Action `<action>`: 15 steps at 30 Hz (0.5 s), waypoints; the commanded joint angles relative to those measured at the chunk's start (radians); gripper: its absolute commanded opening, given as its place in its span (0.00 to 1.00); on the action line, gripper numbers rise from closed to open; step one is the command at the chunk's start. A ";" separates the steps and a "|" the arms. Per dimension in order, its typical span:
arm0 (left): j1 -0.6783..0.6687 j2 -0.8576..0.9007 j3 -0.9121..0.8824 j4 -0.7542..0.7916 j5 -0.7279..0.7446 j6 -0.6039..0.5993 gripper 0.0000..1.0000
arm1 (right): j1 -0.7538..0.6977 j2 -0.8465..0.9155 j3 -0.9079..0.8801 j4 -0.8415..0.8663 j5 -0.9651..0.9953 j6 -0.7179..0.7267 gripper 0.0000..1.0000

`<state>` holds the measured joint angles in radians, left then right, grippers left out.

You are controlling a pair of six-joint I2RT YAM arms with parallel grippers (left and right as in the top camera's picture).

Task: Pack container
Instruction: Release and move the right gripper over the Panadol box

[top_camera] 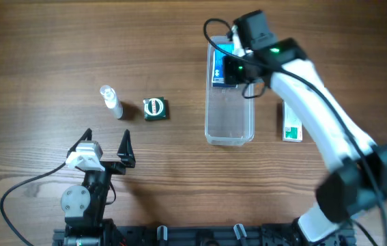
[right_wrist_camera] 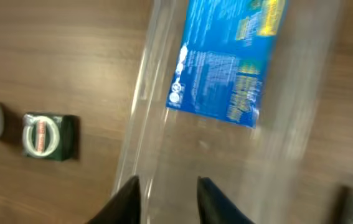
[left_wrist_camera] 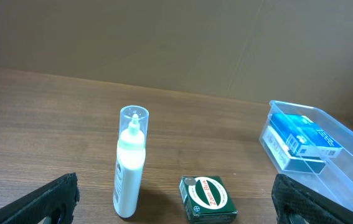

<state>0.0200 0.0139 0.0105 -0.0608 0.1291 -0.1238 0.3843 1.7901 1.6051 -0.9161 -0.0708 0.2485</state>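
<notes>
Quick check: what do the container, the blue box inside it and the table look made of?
Container: clear glossy plastic, apparently; wood grain shows through it. Blue box: probably printed cardboard, flat faces with text. Table: wood or wood-look laminate, matte, grain visible.

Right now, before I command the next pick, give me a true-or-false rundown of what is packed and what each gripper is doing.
1. The blue box lies inside the container. True.
2. The left gripper is holding the bottle. False: it is open and empty, and the bottle stands on the table apart from it.
3. The dark green box is packed. False: it sits on the table between the bottle and the container.
4. The right gripper is open over the container. True.
5. A green-and-white box lies on the table beside the container. True.
</notes>
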 commanded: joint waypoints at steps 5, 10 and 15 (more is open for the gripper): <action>0.007 -0.006 -0.005 -0.004 0.005 0.015 1.00 | -0.127 -0.213 0.029 -0.293 0.280 -0.119 0.74; 0.007 -0.006 -0.005 -0.004 0.005 0.015 1.00 | -0.243 -0.187 -0.044 -0.402 0.159 -0.201 0.85; 0.007 -0.006 -0.005 -0.004 0.004 0.015 1.00 | -0.320 -0.169 -0.176 -0.330 0.077 -0.364 0.99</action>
<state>0.0200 0.0139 0.0105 -0.0608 0.1291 -0.1238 0.0994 1.5974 1.5063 -1.2915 0.0727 0.0242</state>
